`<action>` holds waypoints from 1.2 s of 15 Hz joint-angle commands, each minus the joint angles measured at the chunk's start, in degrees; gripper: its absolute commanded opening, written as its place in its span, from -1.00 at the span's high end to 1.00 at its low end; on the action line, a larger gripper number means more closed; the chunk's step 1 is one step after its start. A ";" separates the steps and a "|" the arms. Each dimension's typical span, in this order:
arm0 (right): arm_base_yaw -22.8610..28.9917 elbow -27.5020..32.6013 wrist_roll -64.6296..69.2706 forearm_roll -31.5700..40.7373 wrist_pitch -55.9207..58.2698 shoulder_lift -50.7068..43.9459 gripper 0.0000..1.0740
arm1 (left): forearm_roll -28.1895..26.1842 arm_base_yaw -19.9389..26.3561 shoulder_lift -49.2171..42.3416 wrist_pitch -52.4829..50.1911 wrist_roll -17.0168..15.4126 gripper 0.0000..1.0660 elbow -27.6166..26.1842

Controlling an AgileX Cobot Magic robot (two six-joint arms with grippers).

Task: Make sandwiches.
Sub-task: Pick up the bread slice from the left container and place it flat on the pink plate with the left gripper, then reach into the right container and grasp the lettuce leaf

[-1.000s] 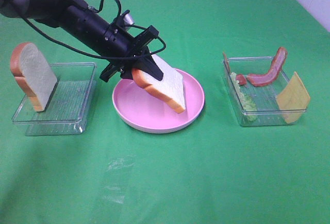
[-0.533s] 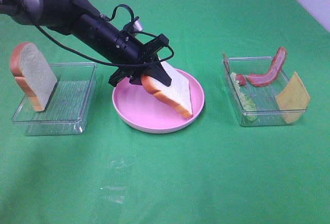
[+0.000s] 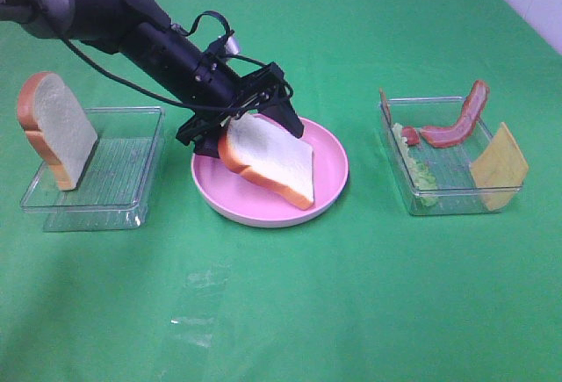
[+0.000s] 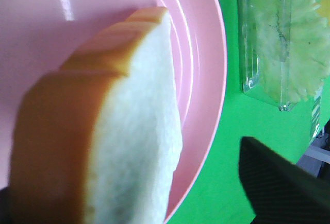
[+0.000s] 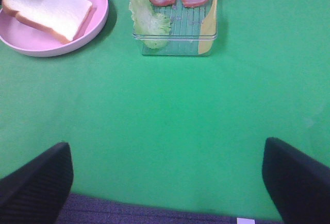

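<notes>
a: the left gripper [image 3: 248,120] is seen over the pink plate [image 3: 332,180], jaws spread wide. nothing is clamped.

b: agreed. the bread slice [image 3: 270,161] is found lying in that plate, white face up, its crust end towards the jaws and perhaps a little raised. whether a finger is touching it cannot be told.

a: and the right gripper [image 5: 167,183]?

b: it is seen high over the green cloth [image 5: 165,110], well apart from everything, jaws fully apart with nothing between them.

a: a second bread slice [image 3: 57,132] is stood on edge in the left tray [image 3: 132,193]. the fillings are seen in the right tray [image 3: 457,199]: lettuce [image 3: 420,171], bacon [image 3: 457,123], cheese [image 3: 499,167].

b: the bread is judged easy to handle. it looks light, thick and probably a bit spongy, so it is best pinched across its thickness at the crust and not squeezed hard.

a: the lettuce is expected to be thin and floppy. the edge showing by the tray wall is where it should be taken.

b: the cheese is leaned on the tray wall, so its top edge is offered. it looks thin and smooth, and slipping is to be watched for.
</notes>
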 commanded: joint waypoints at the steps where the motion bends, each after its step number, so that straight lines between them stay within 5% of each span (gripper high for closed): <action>1: -0.46 0.06 -0.06 0.00 -0.17 -1.78 -0.78 | 5.10 -0.17 0.06 4.24 -1.89 -0.92 -4.07; 4: -0.46 0.06 -0.06 0.00 -0.17 -1.78 -0.78 | 18.45 -0.23 -0.11 12.43 -11.29 -0.92 -11.06; 6: -0.46 0.06 -0.06 0.00 -0.17 -1.78 -0.78 | 34.78 -0.86 -1.03 19.37 -17.88 -0.92 -17.59; 12: -0.46 0.06 -0.06 0.17 -0.17 -1.78 -0.78 | 47.56 0.57 -9.91 19.19 -15.87 -0.91 -16.56; 15: -0.46 0.06 -0.06 0.17 -0.17 -1.78 -0.78 | 47.90 10.37 -16.96 19.19 -10.71 -0.90 -16.56; 18: -0.46 0.06 -0.06 0.17 -0.17 -1.78 -0.78 | 43.95 19.08 -19.88 19.19 -8.94 -0.88 -15.87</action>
